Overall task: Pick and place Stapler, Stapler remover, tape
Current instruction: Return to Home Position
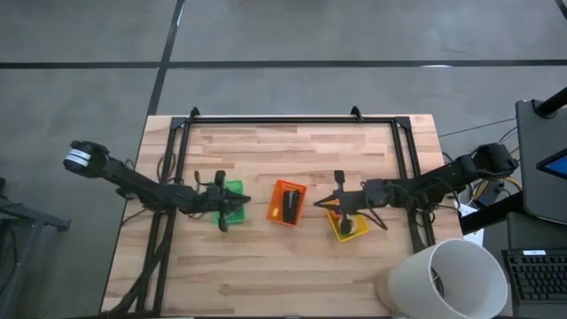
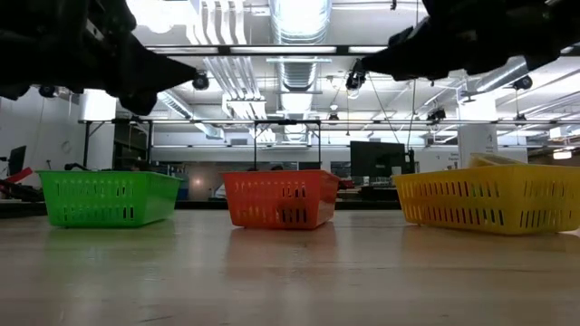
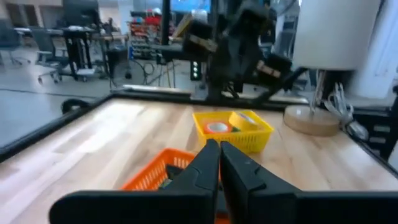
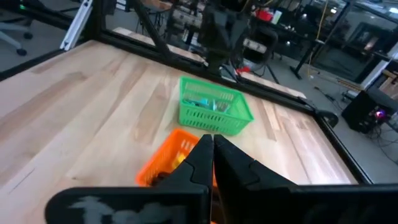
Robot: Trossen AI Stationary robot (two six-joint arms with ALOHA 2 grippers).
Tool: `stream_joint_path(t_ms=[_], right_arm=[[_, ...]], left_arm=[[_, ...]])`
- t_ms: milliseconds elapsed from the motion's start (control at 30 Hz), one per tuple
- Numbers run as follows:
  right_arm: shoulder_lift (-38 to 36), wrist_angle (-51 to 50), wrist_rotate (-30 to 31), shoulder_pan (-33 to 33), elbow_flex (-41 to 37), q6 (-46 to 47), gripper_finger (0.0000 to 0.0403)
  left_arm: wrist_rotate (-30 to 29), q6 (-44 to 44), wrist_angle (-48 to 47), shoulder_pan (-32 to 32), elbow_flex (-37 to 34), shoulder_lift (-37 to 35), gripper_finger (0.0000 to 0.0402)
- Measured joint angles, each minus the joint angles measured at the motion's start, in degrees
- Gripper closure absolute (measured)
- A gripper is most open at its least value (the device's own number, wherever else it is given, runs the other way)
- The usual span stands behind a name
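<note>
Though low view hides it, stapler (image 1: 291,208) overhead

A robotics lab or workshop is shown. Exposed ducts (image 2: 217,68) and bright ceiling lights (image 2: 299,14) are seen along the top of the low view, with a monitor (image 2: 376,158) right of centre. Equipment benches (image 3: 78,37) are seen at the upper left of the left wrist view. A wooden table (image 1: 292,266) is ringed by grey concrete floor (image 1: 80,53).
</note>
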Motion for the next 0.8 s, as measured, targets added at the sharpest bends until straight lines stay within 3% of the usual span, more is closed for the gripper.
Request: stream_joint_path(t_ms=[267, 500, 800], right_arm=[[-4.44, -0.63, -0.42, -0.44, -1.28, 2.31, 0.0394], [-10.65, -0.59, -5.47, -3.48, -4.63, 5.51, 0.0394], [-22.08, -0.75, -8.97, -8.62, -14.40, 7.65, 0.0394]], left_arm=[[0.58, 5.22, -0.56, -0.04, -5.26, -10.67, 0.0391], [0.65, 4.81, -4.36, -0.04, -7.91, -18.11, 0.0389], [0.41, 6.42, -5.99, -0.02, -7.97, -24.86, 0.0392]])
